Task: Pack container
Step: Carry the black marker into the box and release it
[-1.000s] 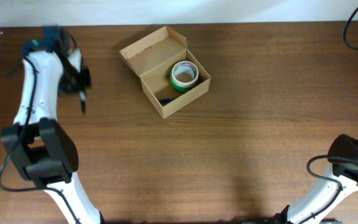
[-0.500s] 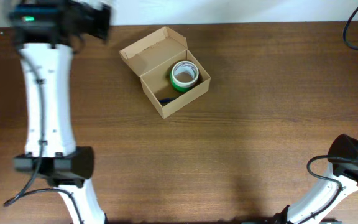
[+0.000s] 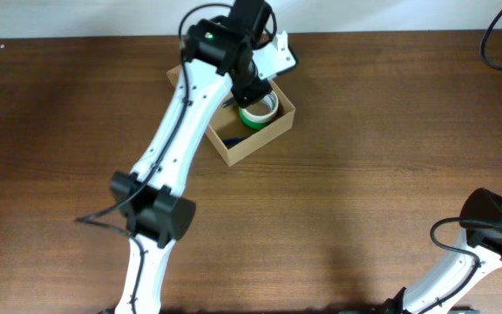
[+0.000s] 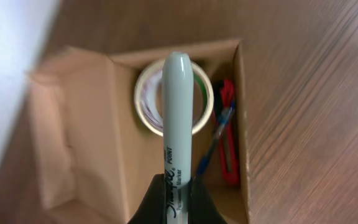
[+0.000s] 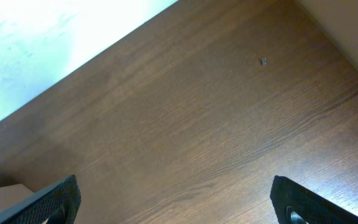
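Left pincer (image 4: 178,194) is closed on a marker (image 4: 178,118), clamping its lettered barrel so that the pale rounded end points out over the open container (image 4: 242,124). Right pincer (image 5: 179,200) stands wide apart with nothing between its fingers (image 5: 48,202), high above bare brown worktop (image 3: 364,174) at the near right corner, well apart from everything else. From overhead, the left arm (image 3: 177,131) stretches across the worktop to the container, a small tan cardboard box that sits left of centre near the far edge, turned at an angle, its flap lid folded back on the far side. The arm's wrist covers much of the box. Inside, a tape roll (image 4: 146,121) with a green edge lies flat toward one end. Beside it, against the box wall, lie a red object (image 4: 229,155) and a thin blue pen-like thing (image 4: 220,127); what exactly they are I cannot tell.
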Tool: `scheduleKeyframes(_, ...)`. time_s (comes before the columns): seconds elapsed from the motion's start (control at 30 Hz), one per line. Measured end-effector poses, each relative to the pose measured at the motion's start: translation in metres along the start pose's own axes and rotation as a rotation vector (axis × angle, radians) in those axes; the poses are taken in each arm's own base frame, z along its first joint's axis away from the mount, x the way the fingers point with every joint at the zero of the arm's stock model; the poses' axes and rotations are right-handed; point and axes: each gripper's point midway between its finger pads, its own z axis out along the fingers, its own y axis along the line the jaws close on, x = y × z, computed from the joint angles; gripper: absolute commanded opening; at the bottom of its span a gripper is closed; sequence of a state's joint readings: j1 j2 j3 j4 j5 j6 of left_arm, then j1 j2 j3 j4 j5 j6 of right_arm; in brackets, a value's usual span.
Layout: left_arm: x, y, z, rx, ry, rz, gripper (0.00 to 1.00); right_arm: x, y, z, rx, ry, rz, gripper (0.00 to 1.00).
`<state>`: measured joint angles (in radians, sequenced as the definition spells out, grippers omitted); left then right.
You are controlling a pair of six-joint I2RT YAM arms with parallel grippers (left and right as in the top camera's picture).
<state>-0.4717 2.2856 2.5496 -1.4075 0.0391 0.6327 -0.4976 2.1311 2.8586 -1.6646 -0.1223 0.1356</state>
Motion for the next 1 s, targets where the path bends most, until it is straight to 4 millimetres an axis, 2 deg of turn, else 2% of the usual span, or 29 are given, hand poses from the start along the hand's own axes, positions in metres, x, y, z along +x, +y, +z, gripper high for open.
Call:
scheduleKeyframes(0.1, 0.019, -0.008, 0.037, 0.06, 0.1, -0.004, 0.02, 0.0, 0.0, 0.0, 0.0, 0.0, -0.001, 0.99)
scheduleKeyframes(0.3, 0.037, -0.018, 0.074, 0.119, 0.19, -0.055, 0.02, 0.0, 0.0, 0.0, 0.0, 0.0, 0.0, 0.99)
scheduleKeyframes(0.4, 0.039, -0.02, 0.081, 0.127, 0.203, -0.093, 0.01, 0.0, 0.0, 0.0, 0.0, 0.0, 0.0, 0.99)
scheduleKeyframes(0.73, 0.034, -0.032, 0.086, 0.185, 0.183, -0.204, 0.01, 0.0, 0.0, 0.0, 0.0, 0.0, 0.0, 0.99)
scheduleKeyframes(1.0, 0.043, -0.042, 0.096, 0.226, 0.223, -0.239, 0.02, 0.0, 0.0, 0.0, 0.0, 0.0, -0.001, 0.99)
